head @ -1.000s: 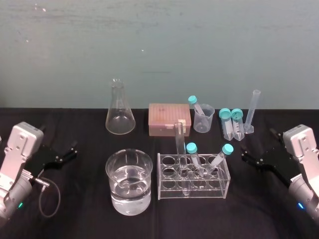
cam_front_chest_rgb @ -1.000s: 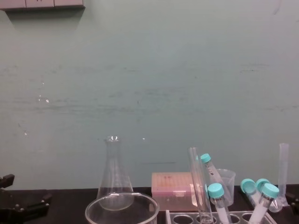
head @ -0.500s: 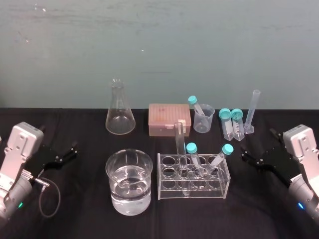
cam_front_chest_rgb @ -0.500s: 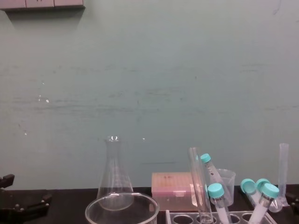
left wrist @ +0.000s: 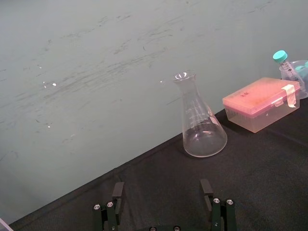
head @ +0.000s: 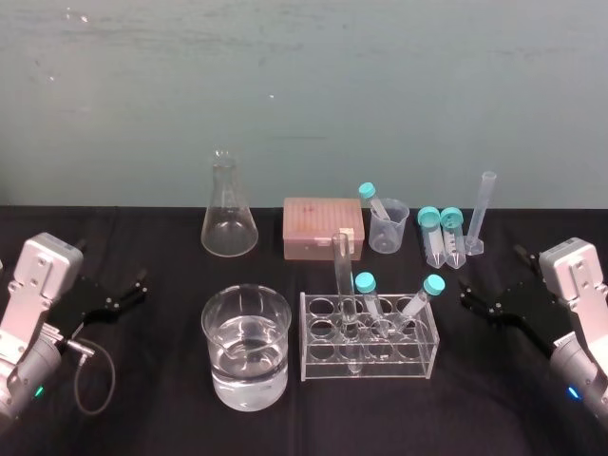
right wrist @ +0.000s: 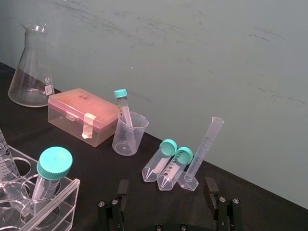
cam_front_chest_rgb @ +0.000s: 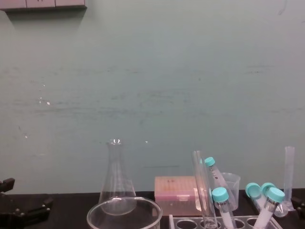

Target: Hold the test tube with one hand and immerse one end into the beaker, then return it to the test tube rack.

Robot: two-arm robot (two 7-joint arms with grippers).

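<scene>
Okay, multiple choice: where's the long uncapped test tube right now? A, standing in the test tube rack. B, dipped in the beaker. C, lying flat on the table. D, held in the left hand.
A: the test tube stands tilted in a hole of the test tube rack, apart from the beaker, with the left hand and right hand both open and holding nothing.
</scene>
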